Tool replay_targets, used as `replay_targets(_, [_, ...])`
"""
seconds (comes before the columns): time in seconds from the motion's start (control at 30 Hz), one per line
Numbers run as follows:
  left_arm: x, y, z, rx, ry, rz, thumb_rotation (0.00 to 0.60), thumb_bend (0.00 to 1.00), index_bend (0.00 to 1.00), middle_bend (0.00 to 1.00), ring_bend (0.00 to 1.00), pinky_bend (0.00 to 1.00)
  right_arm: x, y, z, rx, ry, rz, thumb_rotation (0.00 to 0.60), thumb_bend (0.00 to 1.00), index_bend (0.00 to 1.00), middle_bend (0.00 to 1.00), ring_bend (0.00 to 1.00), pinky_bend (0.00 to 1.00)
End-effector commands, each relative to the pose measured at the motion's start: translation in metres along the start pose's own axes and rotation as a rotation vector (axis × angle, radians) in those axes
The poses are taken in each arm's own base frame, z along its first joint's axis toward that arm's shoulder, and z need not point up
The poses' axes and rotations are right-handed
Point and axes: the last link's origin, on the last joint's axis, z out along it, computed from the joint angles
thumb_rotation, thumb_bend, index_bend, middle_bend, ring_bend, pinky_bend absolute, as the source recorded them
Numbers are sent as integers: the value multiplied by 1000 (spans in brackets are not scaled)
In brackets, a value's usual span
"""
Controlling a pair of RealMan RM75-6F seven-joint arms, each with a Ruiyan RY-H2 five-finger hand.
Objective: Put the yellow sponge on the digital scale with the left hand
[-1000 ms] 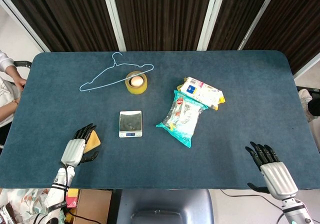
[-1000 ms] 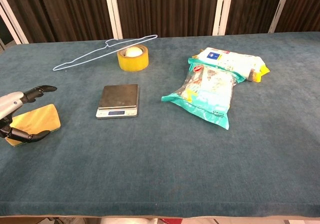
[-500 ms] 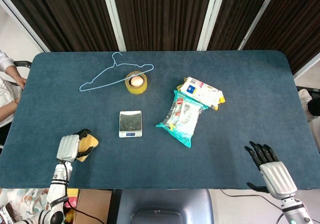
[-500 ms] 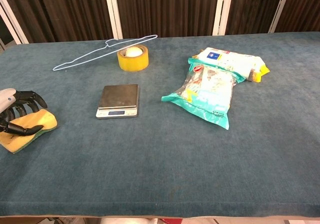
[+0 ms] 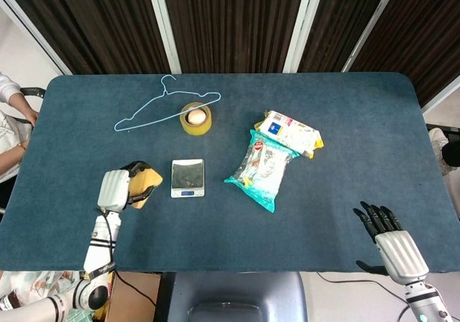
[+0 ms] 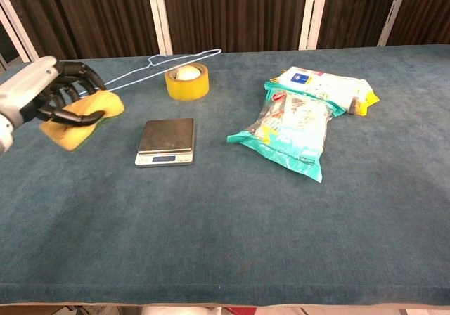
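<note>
Bending under curled fingers, the yellow sponge sits gripped in the left hand, raised beside the digital scale.

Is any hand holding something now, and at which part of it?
The left hand grips the yellow sponge around its left half, fingers on its far side and thumb across its near face. The right hand holds nothing, its fingers spread.

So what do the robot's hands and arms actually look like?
Each hand has a silver-grey, ribbed back and black fingers: the left hand and the right hand. The left wrist and forearm are slim, white and jointed, with a black cable alongside.
</note>
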Motion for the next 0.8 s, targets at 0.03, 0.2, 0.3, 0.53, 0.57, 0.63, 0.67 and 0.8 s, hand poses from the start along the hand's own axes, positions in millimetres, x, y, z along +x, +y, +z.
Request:
replay_targets(0.03, [-13,23,21,-29,-9,-36,600,295,409,554,697,640,1,2,0,-7,-1,9,600,195,0,0,0,0])
replay_targets(0.2, [-43,42,41,-32,-50,6,600,296,410,546,684,597,3,9,3,-26,-14,30,600,195,0,0,0,0])
replay_targets(0.3, [-58,51,50,-38,-69,40,600,295,409,533,658,556,2,10,6,-20,-31,35,600,195,0,0,0,0])
replay_targets(0.53, [-75,59,57,-37,-63,81,600,296,400,519,597,501,3,13,8,-22,-44,46,600,195,0,0,0,0])
replay_targets(0.57, [-77,58,57,-34,-63,86,600,296,396,517,583,498,3,14,7,-22,-43,47,600,195,0,0,0,0])
replay_targets(0.63, [-79,59,59,-28,-62,80,600,295,381,499,527,479,4,14,7,-22,-43,49,600,195,0,0,0,0])
replay_targets(0.67, [-79,60,59,-27,-61,79,600,295,374,492,513,471,4,15,6,-23,-42,50,600,195,0,0,0,0])
replay_targets(0.8, [-85,60,62,-20,-75,88,600,296,307,404,412,403,6,18,6,-38,-27,48,600,195,0,0,0,0])
